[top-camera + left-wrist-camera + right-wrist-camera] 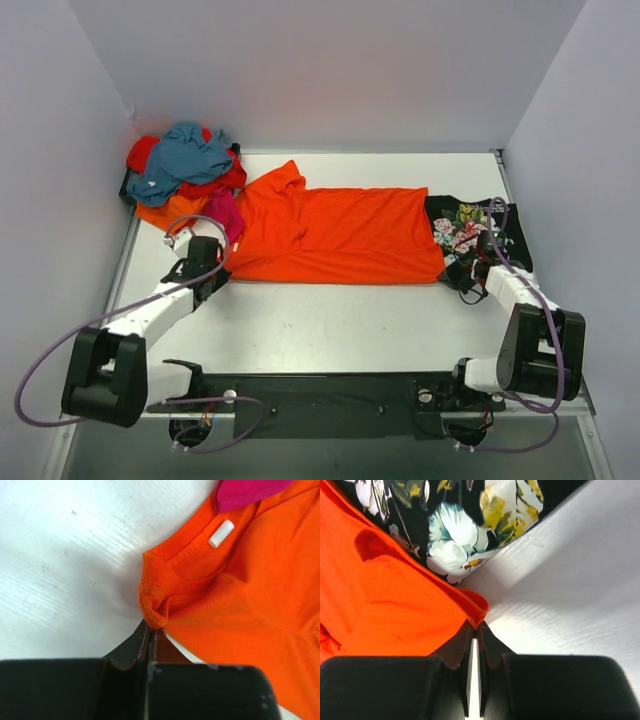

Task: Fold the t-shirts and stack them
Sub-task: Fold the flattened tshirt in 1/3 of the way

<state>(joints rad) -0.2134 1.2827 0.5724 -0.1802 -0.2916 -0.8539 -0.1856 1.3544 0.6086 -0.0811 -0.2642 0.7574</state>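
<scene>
Left claw (150,628) and right claw (476,626) each clench the bright orange cloth t-shirt (340,235) at their tips; raise your claws evenly, cloth taut between them.

No text, brand, number or sign can be read anywhere; the only label, a small white tag (220,533) inside the neckband of the orange t-shirt (260,605), looks blank.

Table (330,330) free up front; orange shirt (340,235) spans mid; shirt pile (185,170) blocks far-left, prob. touching wall (70,150).
</scene>
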